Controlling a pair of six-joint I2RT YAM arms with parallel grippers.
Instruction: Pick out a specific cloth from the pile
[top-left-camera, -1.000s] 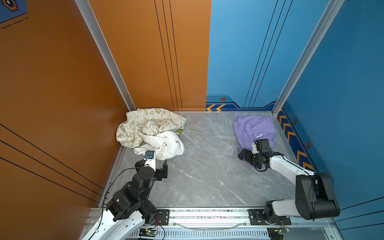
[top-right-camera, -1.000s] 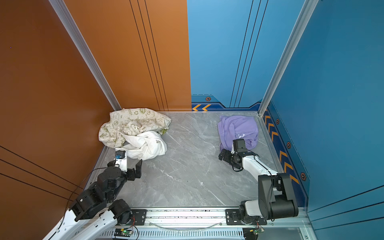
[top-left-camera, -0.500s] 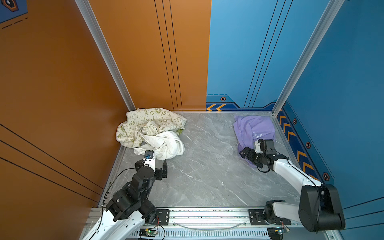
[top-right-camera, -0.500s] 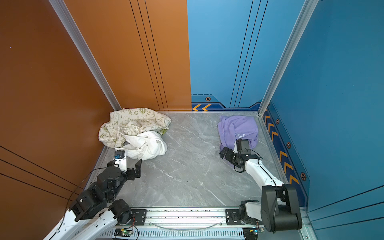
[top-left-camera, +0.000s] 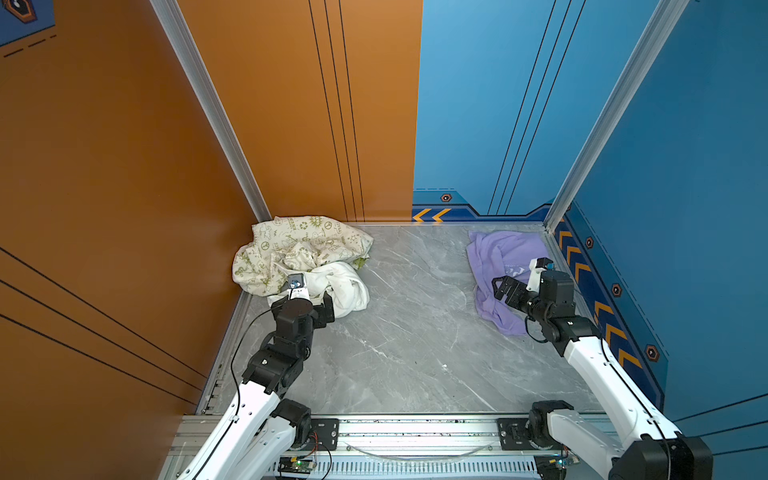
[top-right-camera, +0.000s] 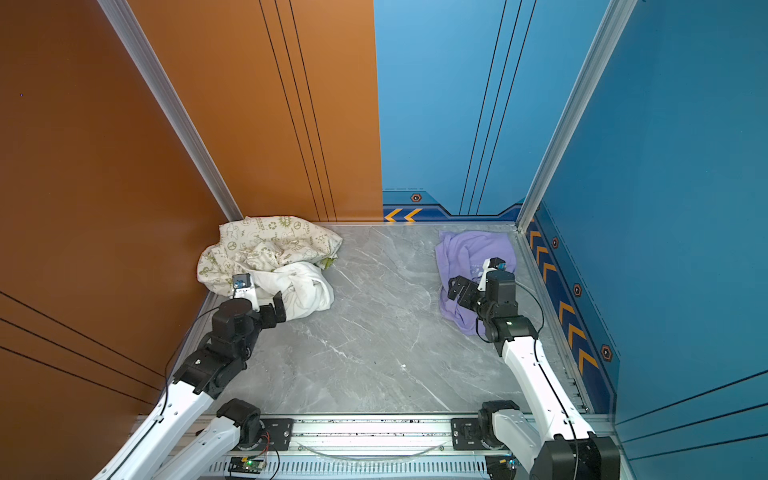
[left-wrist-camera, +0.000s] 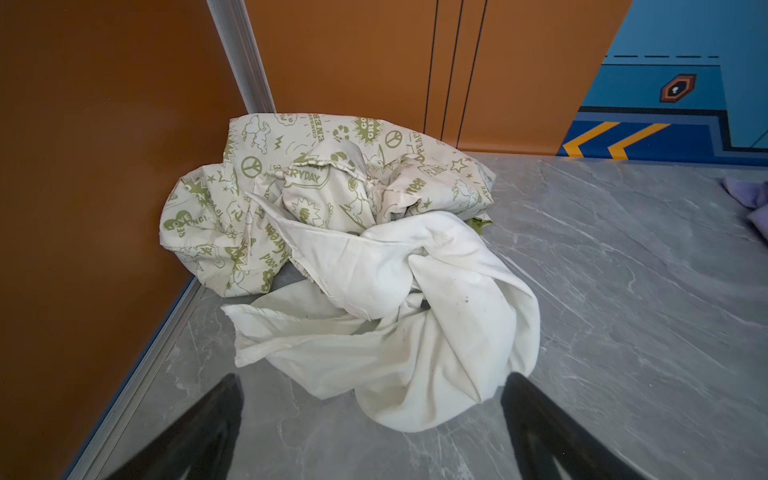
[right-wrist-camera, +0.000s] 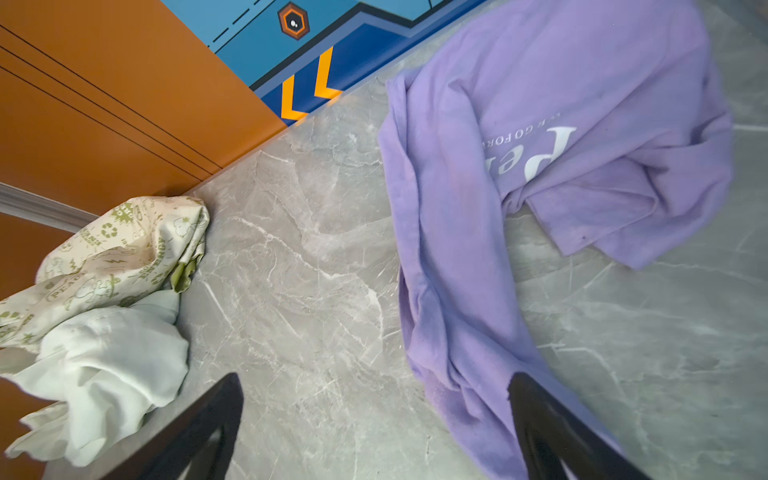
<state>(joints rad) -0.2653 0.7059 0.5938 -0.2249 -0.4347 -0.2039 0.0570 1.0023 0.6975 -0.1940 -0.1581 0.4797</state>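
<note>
Left side first. The pile (top-left-camera: 291, 257) sits in the far-left corner, pushed up against the orange wall (top-left-camera: 124, 187). I count two pieces in it. The cream cloth (top-left-camera: 286, 241) with green prints is at the back, and the white garment (top-left-camera: 347, 286) is crumpled in front of it. The two are touching and partly tangled.

The left gripper (top-left-camera: 327, 305) is well above the near edge of the white garment. In the left wrist view the claw is spread wide with nothing clamped. The white fabric comes up just beside one finger (left-wrist-camera: 536, 415), but it doesn't touch.

Middle: the grey marbled table (top-left-camera: 415, 332) keeps the pile and the target well apart.

Right side: the lilac T-shirt (top-left-camera: 503, 249) lies on its own on the table near the far-right corner, close to the blue wall (top-left-camera: 685, 208). It's rumpled, with the white lettering (right-wrist-camera: 536, 153) face up. A long tail of fabric runs toward the near edge.

The right gripper (top-left-camera: 505, 291) is over that tail in both top views. It is released, with the claw wide and gripping nothing. In the right wrist view one finger (right-wrist-camera: 540, 415) overlaps the tail's edge and the other is over bare table. It's not in contact but well above.
</note>
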